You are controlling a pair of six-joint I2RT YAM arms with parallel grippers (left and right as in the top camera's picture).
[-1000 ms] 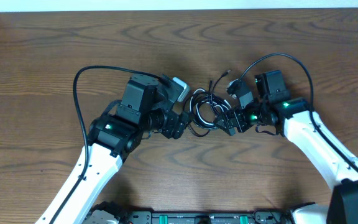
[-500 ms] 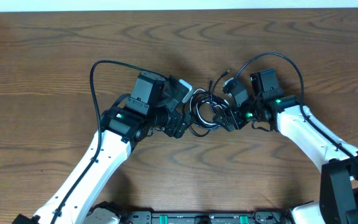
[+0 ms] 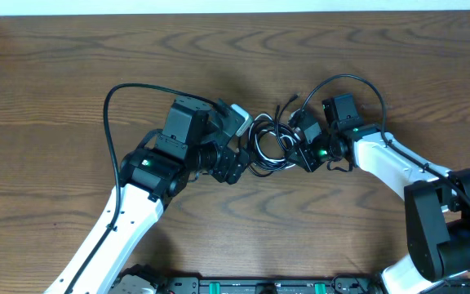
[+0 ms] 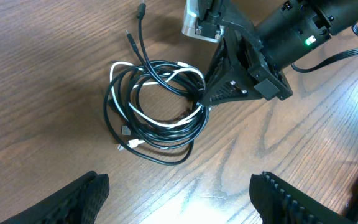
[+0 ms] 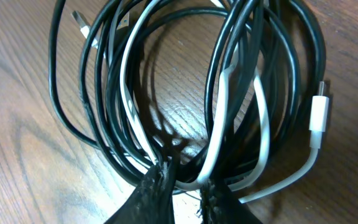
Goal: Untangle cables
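Observation:
The cables [image 3: 269, 145] lie as one tangled coil of black strands and a white one at the table's middle, between the two arms. In the left wrist view the cables [image 4: 157, 109] sit ahead of my left gripper [image 4: 179, 199], whose fingers stand wide apart over bare wood, just short of the coil. My right gripper [image 3: 300, 155] reaches into the coil's right side. In the right wrist view my right gripper [image 5: 188, 186] is pinched on the near edge of the cables [image 5: 166, 93], with a white strand and black strands between its fingers. A white plug end [image 5: 317, 115] shows at right.
Each arm's own thick black cable arches above the table, the left loop [image 3: 108, 122] and the right loop [image 3: 349, 79]. The wooden table [image 3: 235, 49] ends at a white strip at the back. The arm base rail [image 3: 259, 286] runs along the front edge.
My right gripper has shut on the coil's right side after coming down onto it. My left arm swung slightly right, then back, and stays open.

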